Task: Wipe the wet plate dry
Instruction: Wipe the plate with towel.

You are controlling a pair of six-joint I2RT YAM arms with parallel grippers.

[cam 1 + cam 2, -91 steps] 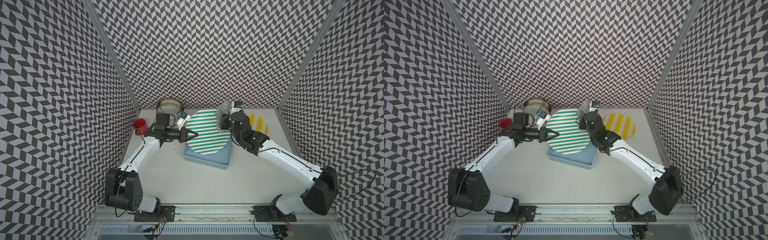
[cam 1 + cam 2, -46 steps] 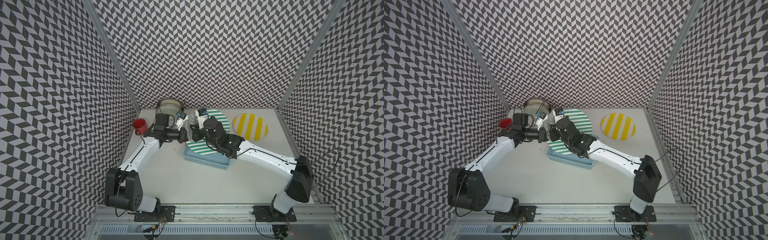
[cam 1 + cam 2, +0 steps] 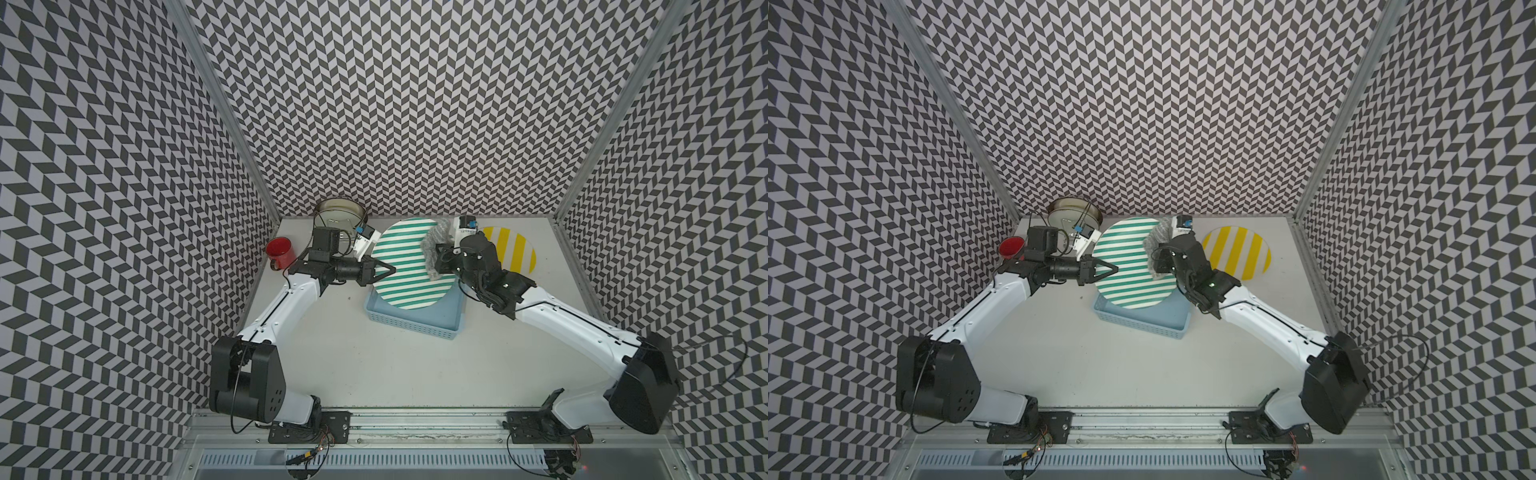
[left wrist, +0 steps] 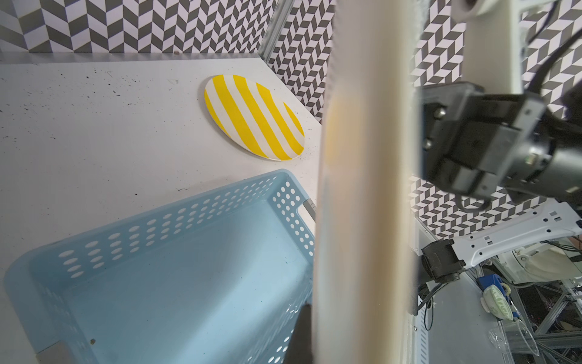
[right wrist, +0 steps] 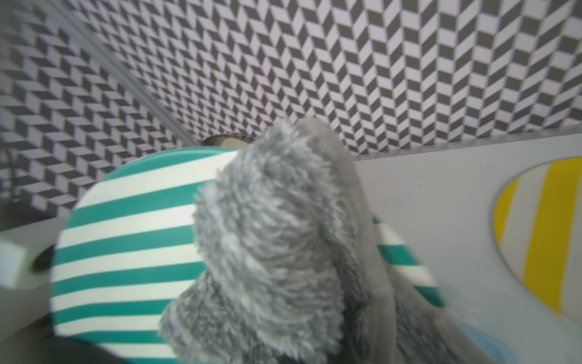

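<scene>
Top views, mid-frame: left gripper (image 3: pixel 391 269) pinches round green-striped plate (image 3: pixel 409 286) by its rim, right gripper (image 3: pixel 437 259) clamps fluffy grey cloth (image 3: pixel 435 237) against it.

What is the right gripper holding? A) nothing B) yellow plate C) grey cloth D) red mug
C: the right gripper is shut on the fluffy grey cloth, which lies over the green plate.

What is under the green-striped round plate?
A light blue perforated plastic basket sits below the green-striped plate; the left wrist view shows its floor bare, though the plate's edge hides one strip.
</scene>
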